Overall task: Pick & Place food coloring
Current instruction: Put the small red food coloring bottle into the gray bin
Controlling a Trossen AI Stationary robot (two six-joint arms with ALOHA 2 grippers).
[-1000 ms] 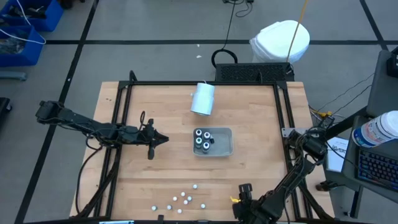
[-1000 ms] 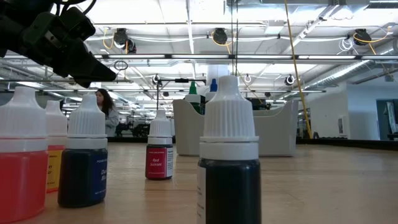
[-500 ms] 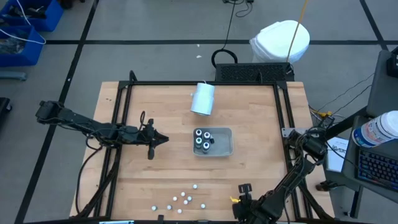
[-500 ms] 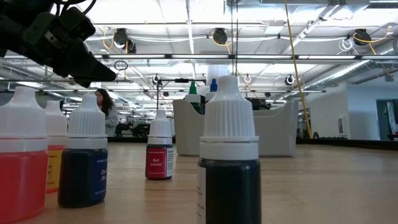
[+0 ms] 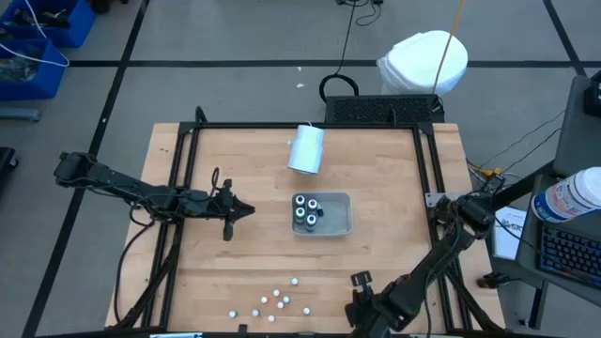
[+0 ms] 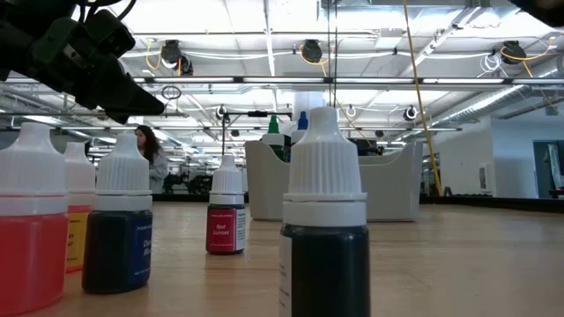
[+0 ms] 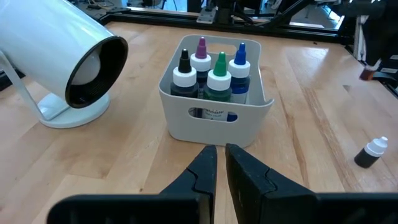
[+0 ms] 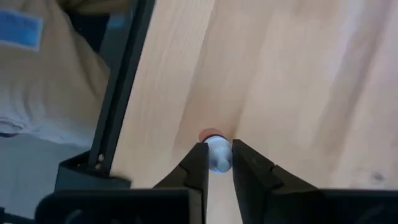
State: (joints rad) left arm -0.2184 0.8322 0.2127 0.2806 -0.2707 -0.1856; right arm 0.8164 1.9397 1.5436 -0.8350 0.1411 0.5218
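Several tiny white-capped food coloring bottles [image 5: 278,300] stand loose near the table's near edge; in the low view they [image 6: 324,211] loom close. More bottles [image 7: 211,78] stand upright in the pale tray [image 5: 338,225] at the table's middle. My right gripper [image 5: 361,282] is at the near edge, right of the loose bottles, pointing steeply down and shut on one small bottle [image 8: 217,155]. My left gripper [image 5: 246,209] hovers shut left of the tray; its shut fingers [image 7: 221,155] face the tray's wall. My right gripper pinches the bottle's white cap [image 8: 217,163] between its two fingertips, coming from above and pointing steeply down. The reddish body [image 8: 210,134] shows just beyond the cap. Whether the bottle's base is off the wood cannot be told.
A white cylinder on a round foot [image 5: 306,148] lies tipped toward the far edge, its dark opening [image 7: 96,71] facing the tray. One more small bottle [image 7: 371,152] stands alone on the wood. A black frame [image 5: 183,178] borders the table. A person [image 6: 150,157] is in the room behind.
My right gripper has moved a little toward the table's left along the near edge and has risen slightly, its wrist turning somewhat. The left arm, the tray and the loose bottles have kept still.
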